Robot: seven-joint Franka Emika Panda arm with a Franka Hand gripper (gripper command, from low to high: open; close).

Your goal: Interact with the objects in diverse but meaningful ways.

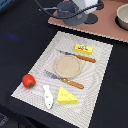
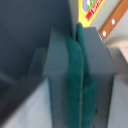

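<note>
My gripper (image 2: pixel 76 35) is shut, its green pads (image 2: pixel 72 75) pressed together with nothing between them. In the exterior view the gripper (image 1: pixel 70 11) hangs above the pinkish board beyond the striped placemat (image 1: pixel 102 65). On the mat lie a yellow rectangular block with a red label (image 1: pixel 84 48) (image 2: pixel 90 10), a red tomato (image 1: pixel 28 81), a white fish (image 1: pixel 47 96) and a yellow holed cheese wedge (image 1: pixel 66 95). A cream bowl (image 1: pixel 122 17) stands at the exterior view's far right, partly cut off. The gripper touches none of them.
A round tan plate (image 1: pixel 67 65) sits mid-mat between a knife (image 1: pixel 80 56) and a fork (image 1: pixel 64 80), both with brown handles. The knife handle (image 2: pixel 114 20) also shows in the wrist view. A pinkish board (image 1: pixel 107 25) lies beyond the mat on the dark table.
</note>
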